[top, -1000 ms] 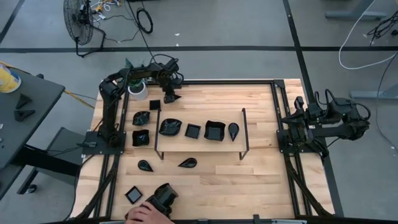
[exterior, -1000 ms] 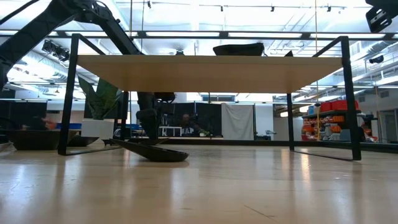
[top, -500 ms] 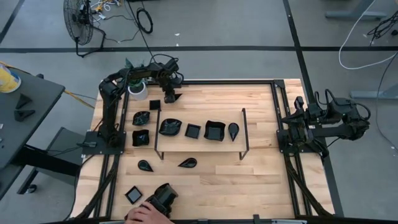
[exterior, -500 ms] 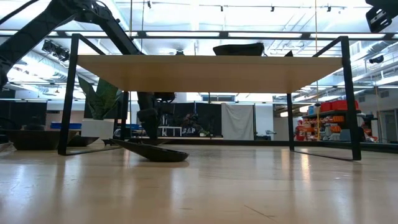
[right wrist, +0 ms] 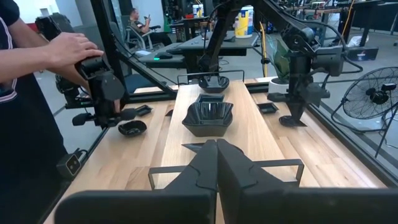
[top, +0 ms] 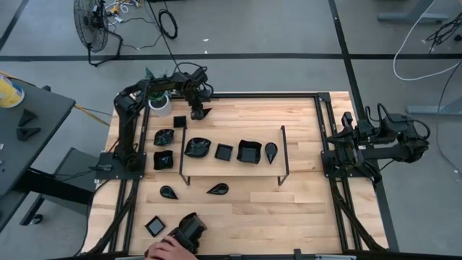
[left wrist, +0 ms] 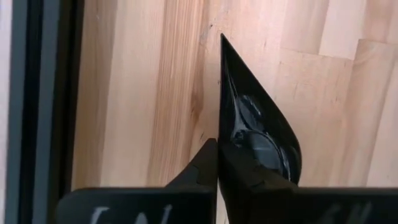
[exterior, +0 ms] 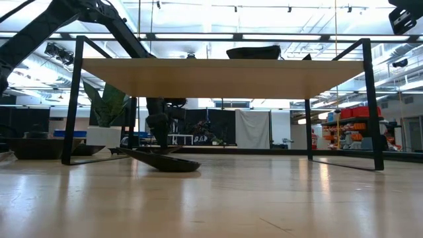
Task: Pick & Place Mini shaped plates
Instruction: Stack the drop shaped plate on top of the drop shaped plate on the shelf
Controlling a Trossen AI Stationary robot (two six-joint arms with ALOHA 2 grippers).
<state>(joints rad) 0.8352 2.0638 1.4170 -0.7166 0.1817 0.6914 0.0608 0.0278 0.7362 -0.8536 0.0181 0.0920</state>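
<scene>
Fingers of my left gripper [top: 197, 113] sit at the far-left corner of the desk [top: 303, 209], clamped on a teardrop plate [top: 202, 113] just beside the white pot [top: 157, 103] and a small square plate [top: 179, 122]; from above, the plate's pointed tip runs out to the right of the fingers, along the desk's far edge. In that same view the wire frame [top: 231, 152] stands mid-desk with four plates inside it, more plates lie at its left and in front of it, and a person's hand [top: 167, 249] holds a dark device at the near edge. My right gripper [top: 345, 141] waits at the right edge, well apart from every plate, so my left arm is plainly the nearer one. From desk height, my left gripper [exterior: 158, 124] comes down behind the frame's raised wooden shelf [exterior: 218, 76], and a shallow teardrop plate [exterior: 165, 162] lies on the wood in front. My left wrist view shows the held teardrop plate [left wrist: 252, 137] pinched on edge between my fingers [left wrist: 199, 171], its long axis pointing straight away from them, tip close over the boards. My right wrist view shows those fingers [right wrist: 214, 165] pressed together on nothing, with a wavy plate [right wrist: 210, 117] on the shelf ahead. I judge the next move turns on lifting the plate off the desk.
</scene>
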